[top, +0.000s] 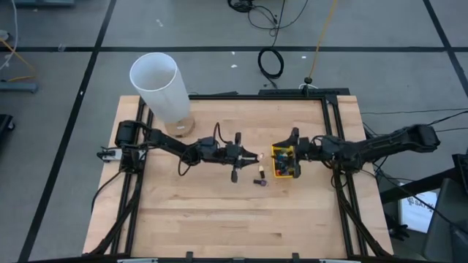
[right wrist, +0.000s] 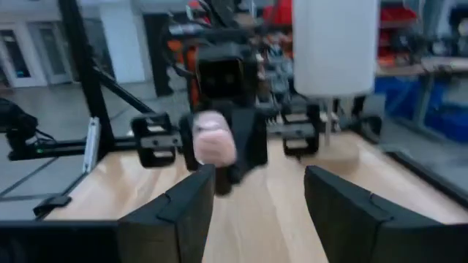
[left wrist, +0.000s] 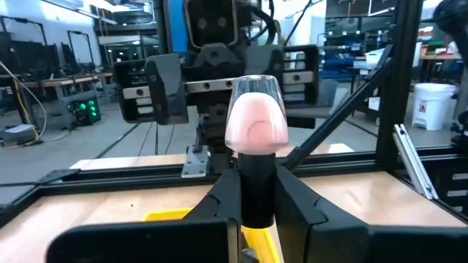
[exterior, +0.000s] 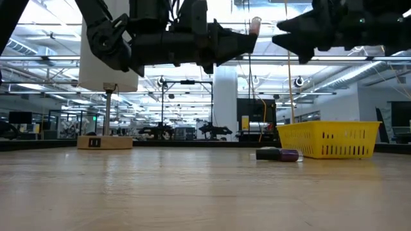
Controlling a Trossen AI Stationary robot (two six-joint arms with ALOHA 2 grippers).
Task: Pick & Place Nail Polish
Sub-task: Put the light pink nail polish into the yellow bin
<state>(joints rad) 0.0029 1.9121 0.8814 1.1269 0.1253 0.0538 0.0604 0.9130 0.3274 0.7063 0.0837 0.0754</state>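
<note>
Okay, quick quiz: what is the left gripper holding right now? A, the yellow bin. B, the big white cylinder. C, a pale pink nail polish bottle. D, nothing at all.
C: in the left wrist view the left gripper is shut on the dark cap of a pale pink nail polish bottle, held up in the air facing the open right gripper.

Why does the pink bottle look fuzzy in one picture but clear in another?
In the right wrist view the pink nail polish bottle is smeared by blur; in the left wrist view it sits close and sharp in the left gripper; in the low view, bright ceiling lights silhouette the arms.
</note>
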